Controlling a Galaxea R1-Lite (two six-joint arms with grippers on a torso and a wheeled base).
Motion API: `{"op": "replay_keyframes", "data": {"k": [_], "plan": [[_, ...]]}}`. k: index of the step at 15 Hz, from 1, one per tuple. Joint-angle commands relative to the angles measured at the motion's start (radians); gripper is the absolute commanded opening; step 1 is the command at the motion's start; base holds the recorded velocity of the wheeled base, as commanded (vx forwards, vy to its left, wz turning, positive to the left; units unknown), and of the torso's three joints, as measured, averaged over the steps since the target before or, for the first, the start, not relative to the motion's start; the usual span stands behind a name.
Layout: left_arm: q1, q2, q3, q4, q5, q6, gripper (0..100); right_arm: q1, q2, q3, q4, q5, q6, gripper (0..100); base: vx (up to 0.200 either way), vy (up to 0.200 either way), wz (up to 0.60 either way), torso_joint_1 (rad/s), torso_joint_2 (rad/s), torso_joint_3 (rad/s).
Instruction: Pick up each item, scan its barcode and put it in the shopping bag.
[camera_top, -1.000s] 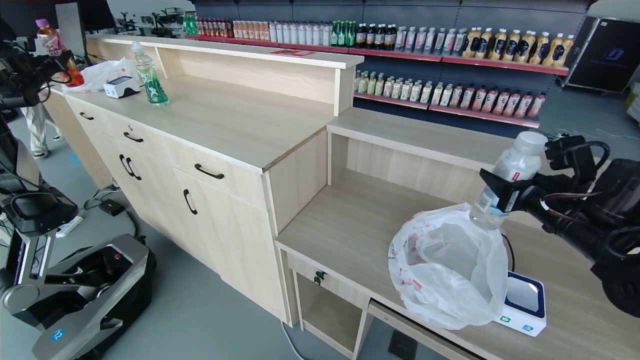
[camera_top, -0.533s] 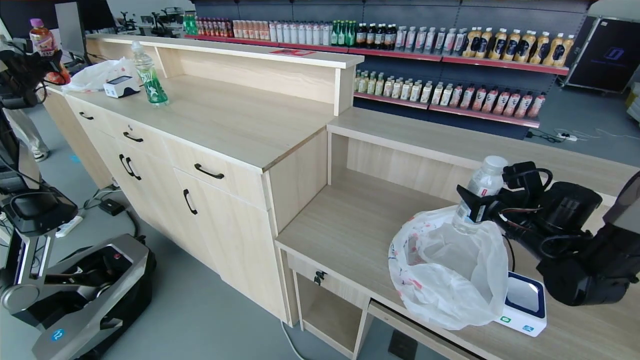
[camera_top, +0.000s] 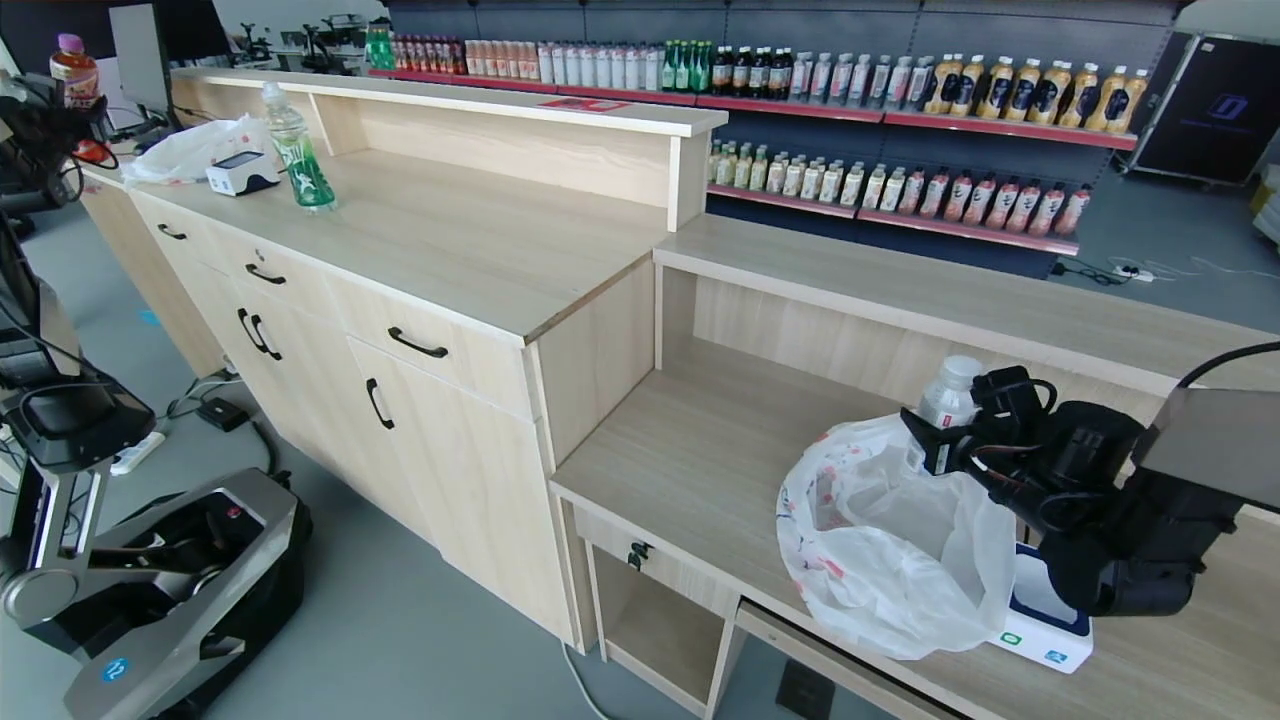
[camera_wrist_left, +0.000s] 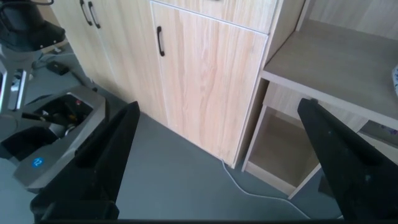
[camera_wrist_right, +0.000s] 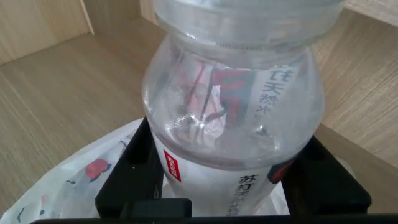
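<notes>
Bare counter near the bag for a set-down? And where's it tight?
Free: lower counter from the tall cabinet to the shopping bag; the ledge behind it; upper counter right of the green bottle. Crowded: the bag's right side, where the scanner sits beside it and the right pincer holds the water bottle at its rim.

Label of the bottle (camera_wrist_right: 233, 118) bears dark characters and a red mark; a red tag near them carries white print, probably illegible.
</notes>
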Motion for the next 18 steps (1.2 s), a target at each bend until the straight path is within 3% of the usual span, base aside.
{"op": "replay_keyframes", "data": {"k": [1,6,18], "plan": [[0.0,0.0,0.0,0.0,0.002,0.0,100,-0.008,0.064,-0.044,-0.001,0.008,0.0,0,0.0,0.0,0.0,0.0,0.0,0.0],[0.0,0.0,0.0,0.0,0.0,0.0,100,-0.011,0.12,-0.066,-0.001,0.024,-0.004,0,0.0,0.0,0.0,0.0,0.0,0.0],[0.0,0.0,0.0,0.0,0.0,-0.001,100,0.004,0.261,-0.268,-0.001,0.11,-0.026,0,0.0,0.0,0.0,0.0,0.0,0.0]]}}
